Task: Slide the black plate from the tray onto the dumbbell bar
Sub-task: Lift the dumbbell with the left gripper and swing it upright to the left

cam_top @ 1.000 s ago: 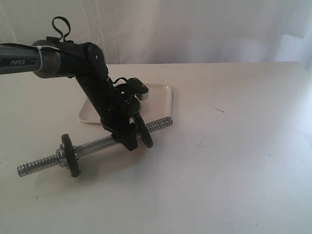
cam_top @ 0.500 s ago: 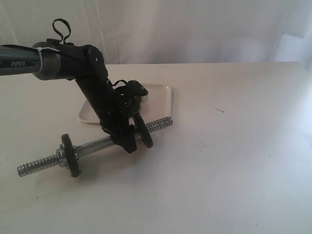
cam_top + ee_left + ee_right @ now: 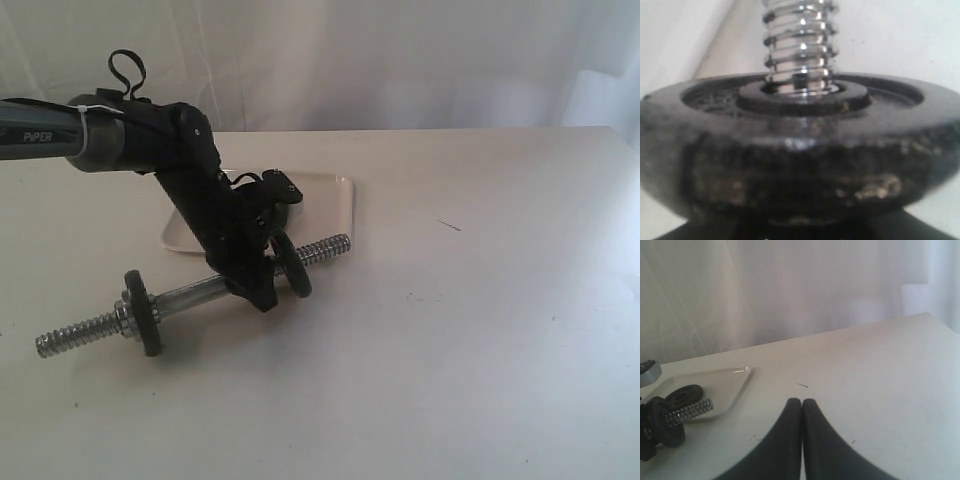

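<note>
The black plate (image 3: 294,267) stands on edge on the dumbbell bar (image 3: 190,296), threaded onto the bar's right end. My left gripper (image 3: 268,282) is shut on the bar right beside the plate, pressing from the bar's middle side. In the left wrist view the plate (image 3: 800,165) fills the picture, with the chrome thread (image 3: 799,45) coming out through its centre hole. The cream tray (image 3: 335,205) lies just behind the bar. My right gripper (image 3: 802,403) is shut on nothing, above bare table to the right, outside the exterior view.
Another black disc (image 3: 143,312) and a silver collar nut (image 3: 122,318) sit near the bar's left end. A second black disc (image 3: 684,394) lies in the tray (image 3: 730,387). White curtain behind the table.
My left gripper and the black plate have stayed in place along the bar, and the whole bar has been nudged slightly. The wrist has dropped a touch.
</note>
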You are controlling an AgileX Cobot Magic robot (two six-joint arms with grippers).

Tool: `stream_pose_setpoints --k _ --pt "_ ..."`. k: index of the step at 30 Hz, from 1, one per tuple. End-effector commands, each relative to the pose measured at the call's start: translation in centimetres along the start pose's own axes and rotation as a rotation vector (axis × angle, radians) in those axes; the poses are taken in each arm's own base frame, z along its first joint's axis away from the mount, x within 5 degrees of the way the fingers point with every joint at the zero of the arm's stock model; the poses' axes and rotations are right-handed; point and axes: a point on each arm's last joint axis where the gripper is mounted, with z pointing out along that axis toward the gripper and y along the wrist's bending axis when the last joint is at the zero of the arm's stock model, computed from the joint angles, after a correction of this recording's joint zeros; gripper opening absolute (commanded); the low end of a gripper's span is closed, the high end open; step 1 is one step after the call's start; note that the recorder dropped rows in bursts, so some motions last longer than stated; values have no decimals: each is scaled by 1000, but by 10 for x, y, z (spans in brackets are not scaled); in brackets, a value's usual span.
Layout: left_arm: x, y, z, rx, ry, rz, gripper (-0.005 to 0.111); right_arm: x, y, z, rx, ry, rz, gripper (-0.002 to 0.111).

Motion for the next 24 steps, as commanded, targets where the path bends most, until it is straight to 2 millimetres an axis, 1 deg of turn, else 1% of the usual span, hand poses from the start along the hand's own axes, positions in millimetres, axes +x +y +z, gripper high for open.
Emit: stream_pose_setpoints --k 1,6,12,15,19,21,24 --pt "4 -5 1 41 29 17 0 1 -1 0 3 -1 -11 0" --pt "3 -7 -6 43 37 29 0 1 -1 0 3 -1 -11 0" --pt "6 -13 -28 32 91 48 0 1 -1 0 3 -1 -11 0" --pt "12 -14 -33 17 152 51 0 1 -1 0 3 -1 -11 0" --pt "20 -19 -37 4 165 52 0 1 -1 0 3 -1 -11 0" --pt "30 -24 -36 1 193 53 0 1 -1 0 3 -1 -11 0" --pt "40 -24 -44 -9 205 20 0 1 0 0 2 -1 -9 0"
